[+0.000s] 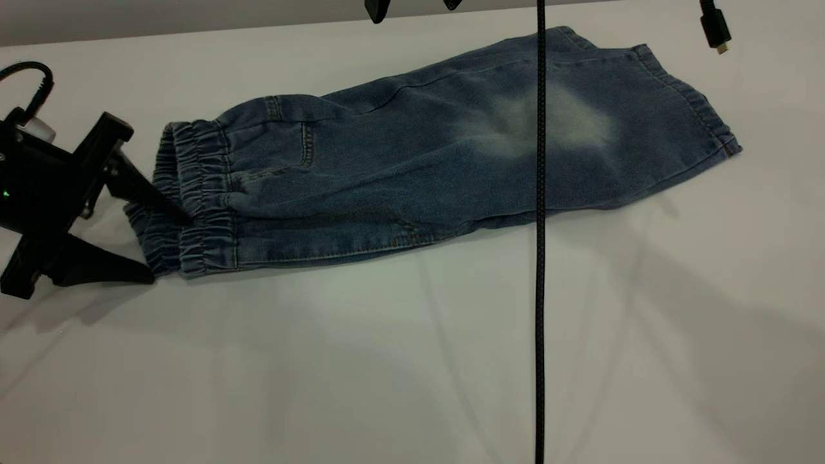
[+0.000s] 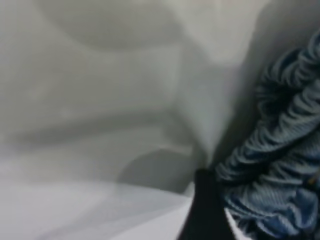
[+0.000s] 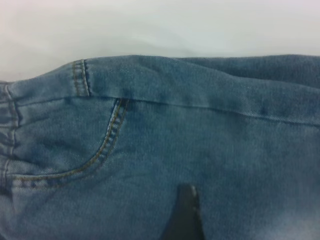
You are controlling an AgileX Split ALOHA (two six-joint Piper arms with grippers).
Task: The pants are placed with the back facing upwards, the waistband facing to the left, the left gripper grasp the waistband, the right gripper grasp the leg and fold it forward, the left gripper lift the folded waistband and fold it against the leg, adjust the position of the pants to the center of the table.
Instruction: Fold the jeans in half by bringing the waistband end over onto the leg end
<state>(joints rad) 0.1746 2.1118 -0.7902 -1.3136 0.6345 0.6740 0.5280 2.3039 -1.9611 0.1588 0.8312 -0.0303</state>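
The white matte desk (image 1: pixel 387 361) is carrying the pants (image 1: pixel 419 167), already folded lengthwise, lying across its far half. The leg (image 1: pixel 580 129), soft denim with a pale oval fade, is pointing right. The ruched elastic waistband (image 1: pixel 193 200) is sitting at the left. The left hand (image 1: pixel 161 238) is spreading wide around that band, gripping nothing yet; judging by this, closing and lifting comes next. The right hand (image 1: pixel 412 6) is hanging at the far edge; whether it is open, I cannot tell.
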